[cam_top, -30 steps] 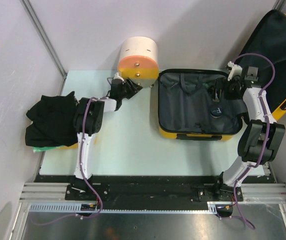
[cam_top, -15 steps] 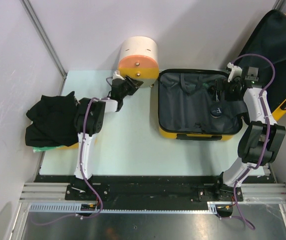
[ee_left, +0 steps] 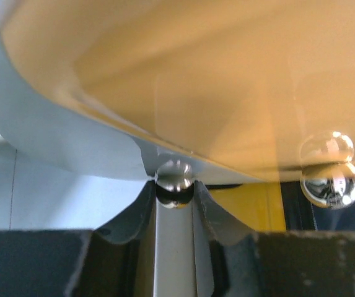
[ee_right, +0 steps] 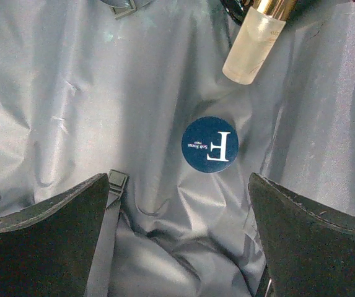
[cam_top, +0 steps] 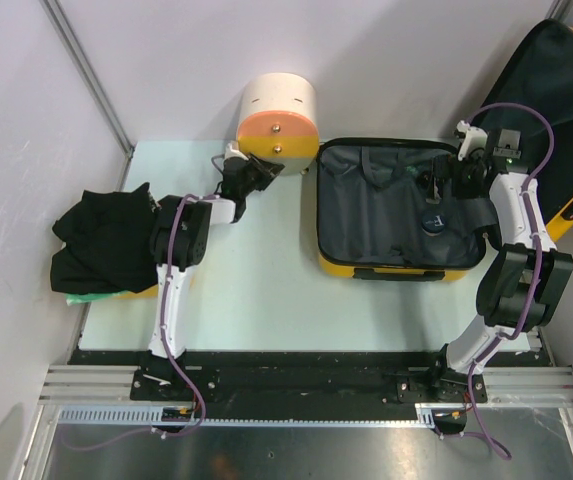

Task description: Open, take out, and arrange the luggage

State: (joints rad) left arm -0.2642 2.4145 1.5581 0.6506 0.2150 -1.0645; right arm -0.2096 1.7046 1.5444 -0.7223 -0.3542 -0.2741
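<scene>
So the cream-and-orange round-topped little chest of drawers stands upright at the far edge of the pale table [cam_top: 256,290], orange front toward the near side. That front has two shiny metal studs [ee_left: 331,185], and up close they're mirror-bright little balls. Over at the left edge of the table there's a messy heap of black clothes [cam_top: 101,240] spilling past the edge, with a bit of green [cam_top: 91,296] and a sliver of yellow tub [cam_top: 144,291] peeking out underneath. On the right there's a round navy disc [ee_right: 210,144] with a white F, and near it a frosted bottle [ee_right: 251,46] with a gold cap [ee_right: 273,6].
</scene>
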